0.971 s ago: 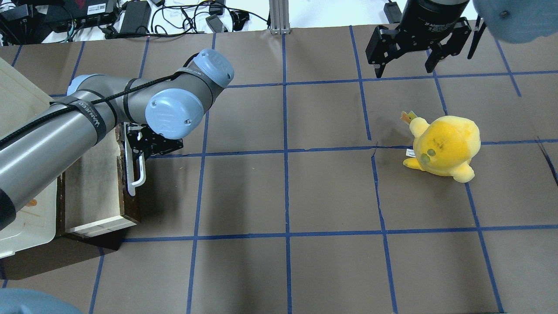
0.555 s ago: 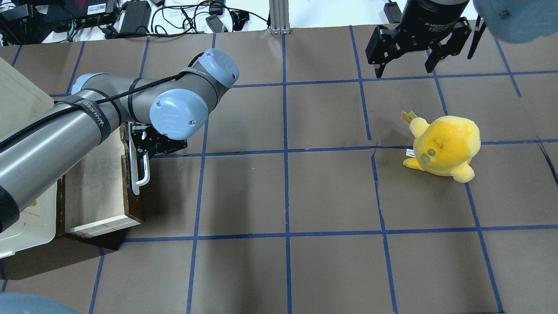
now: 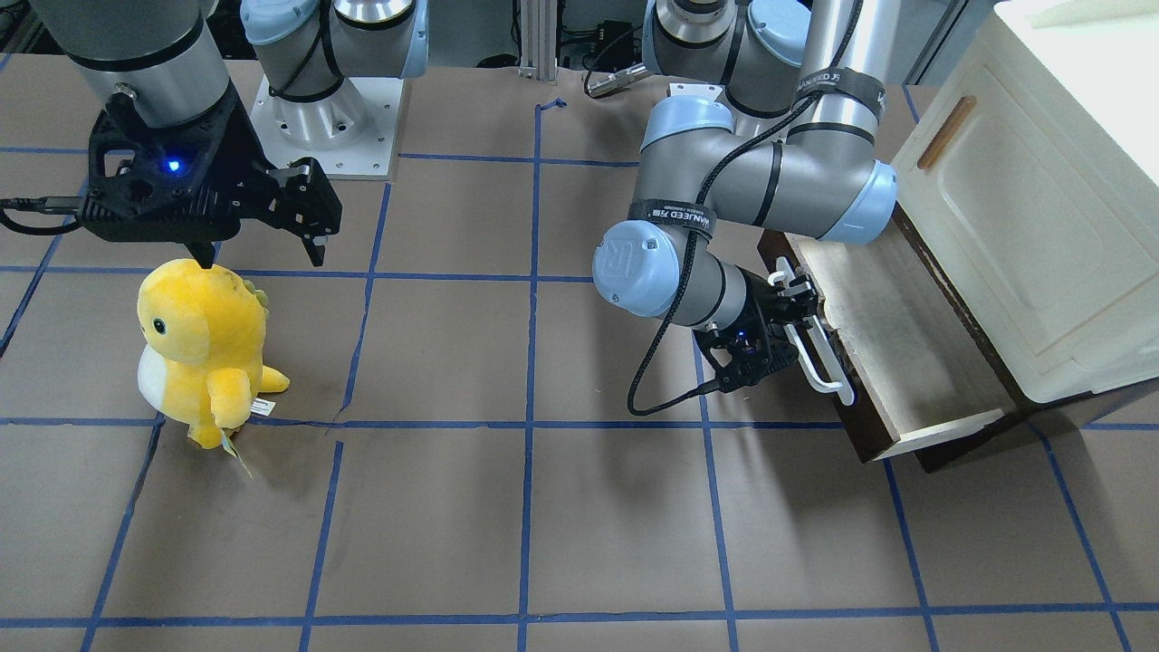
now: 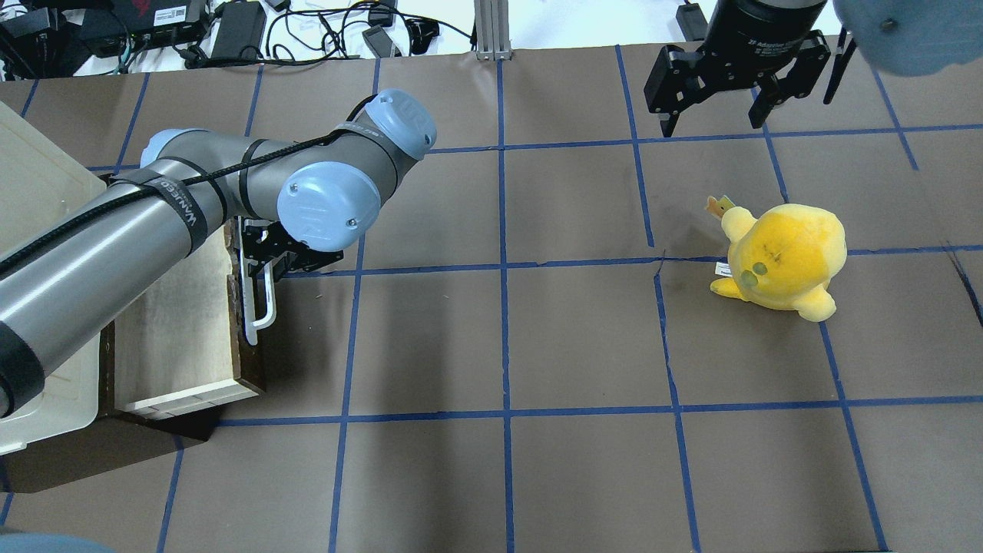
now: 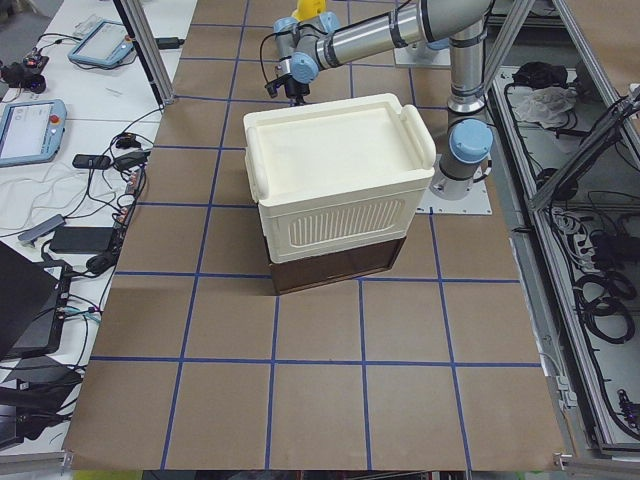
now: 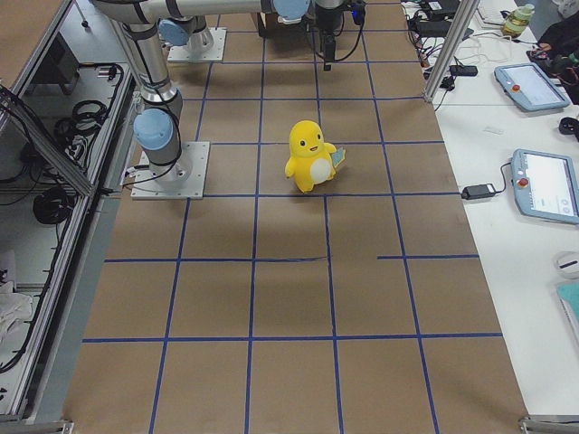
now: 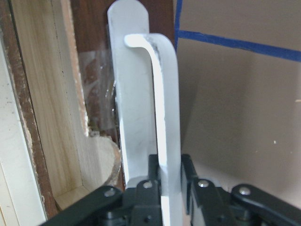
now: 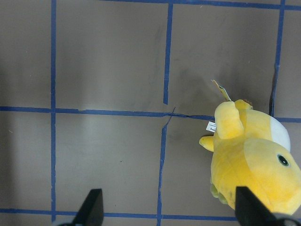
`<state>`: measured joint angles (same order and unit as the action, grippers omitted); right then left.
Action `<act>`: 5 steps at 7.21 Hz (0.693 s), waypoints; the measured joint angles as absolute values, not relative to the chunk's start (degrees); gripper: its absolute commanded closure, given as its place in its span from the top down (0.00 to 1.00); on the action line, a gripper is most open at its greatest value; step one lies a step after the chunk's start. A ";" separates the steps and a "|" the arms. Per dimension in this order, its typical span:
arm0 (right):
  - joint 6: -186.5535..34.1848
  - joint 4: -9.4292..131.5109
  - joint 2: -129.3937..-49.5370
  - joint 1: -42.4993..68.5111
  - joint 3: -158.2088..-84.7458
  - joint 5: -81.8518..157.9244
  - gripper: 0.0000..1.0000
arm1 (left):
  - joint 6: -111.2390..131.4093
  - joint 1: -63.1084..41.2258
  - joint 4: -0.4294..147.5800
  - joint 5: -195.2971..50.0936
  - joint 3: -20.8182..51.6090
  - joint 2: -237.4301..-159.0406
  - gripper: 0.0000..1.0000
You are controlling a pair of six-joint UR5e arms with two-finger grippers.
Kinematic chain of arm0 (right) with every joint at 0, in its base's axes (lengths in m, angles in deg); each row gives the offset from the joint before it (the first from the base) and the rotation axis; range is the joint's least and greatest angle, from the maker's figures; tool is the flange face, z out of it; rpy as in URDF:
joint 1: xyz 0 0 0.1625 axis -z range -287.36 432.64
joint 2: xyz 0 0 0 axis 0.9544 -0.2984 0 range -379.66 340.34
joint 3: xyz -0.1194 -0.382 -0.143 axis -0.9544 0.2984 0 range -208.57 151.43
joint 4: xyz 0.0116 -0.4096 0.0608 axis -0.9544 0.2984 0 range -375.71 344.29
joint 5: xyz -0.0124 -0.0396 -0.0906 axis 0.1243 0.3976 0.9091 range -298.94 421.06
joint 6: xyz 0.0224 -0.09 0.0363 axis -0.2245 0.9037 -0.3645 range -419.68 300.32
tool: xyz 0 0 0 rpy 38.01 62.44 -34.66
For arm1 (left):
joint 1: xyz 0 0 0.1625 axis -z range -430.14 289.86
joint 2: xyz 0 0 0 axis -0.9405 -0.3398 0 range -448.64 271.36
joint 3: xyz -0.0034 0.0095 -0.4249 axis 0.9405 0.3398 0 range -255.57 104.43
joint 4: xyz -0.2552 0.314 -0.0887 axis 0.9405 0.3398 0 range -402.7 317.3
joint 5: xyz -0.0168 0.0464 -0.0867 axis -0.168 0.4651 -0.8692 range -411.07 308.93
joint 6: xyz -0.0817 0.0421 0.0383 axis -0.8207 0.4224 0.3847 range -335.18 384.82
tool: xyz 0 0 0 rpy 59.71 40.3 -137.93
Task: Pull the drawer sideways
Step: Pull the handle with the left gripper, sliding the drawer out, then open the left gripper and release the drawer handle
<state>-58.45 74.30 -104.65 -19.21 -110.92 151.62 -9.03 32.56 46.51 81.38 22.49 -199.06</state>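
The drawer (image 4: pixel 180 322) stands partly pulled out of the cream-white cabinet (image 4: pixel 31 192) at the table's left. Its dark brown front faces the table's middle and its pale inside shows. In the front-facing view the drawer (image 3: pixel 892 349) is at the right. My left gripper (image 4: pixel 265 265) is starting to open around the far end of the long white bar handle (image 4: pixel 265 303). The left wrist view shows the handle (image 7: pixel 164 108) between the black fingers (image 7: pixel 190 181). My right gripper (image 4: pixel 712 123) hangs open and empty at the far right, above the table.
A yellow plush toy (image 4: pixel 783 261) stands on the right half of the table, near the right gripper; it also shows in the right wrist view (image 8: pixel 254 160). Brown paper with blue tape lines covers the table (image 4: pixel 499 346). Cables and power bricks (image 4: pixel 238 27) lie beyond the far edge.
My left gripper has moved to the right with the handle in it, and the drawer has slid farther out of the cabinet. The right arm has not moved.
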 measured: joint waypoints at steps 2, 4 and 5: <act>-58.45 74.29 -104.65 -19.21 -110.92 151.61 1.00 | -8.69 32.80 46.13 77.97 20.58 -197.97 1.00; -58.45 74.29 -104.65 -19.21 -110.92 151.66 1.00 | -8.67 32.89 45.42 69.04 15.58 -196.45 1.00; -58.45 74.30 -104.65 -19.21 -110.92 151.67 1.00 | -7.57 32.77 44.18 65.66 13.48 -195.35 1.00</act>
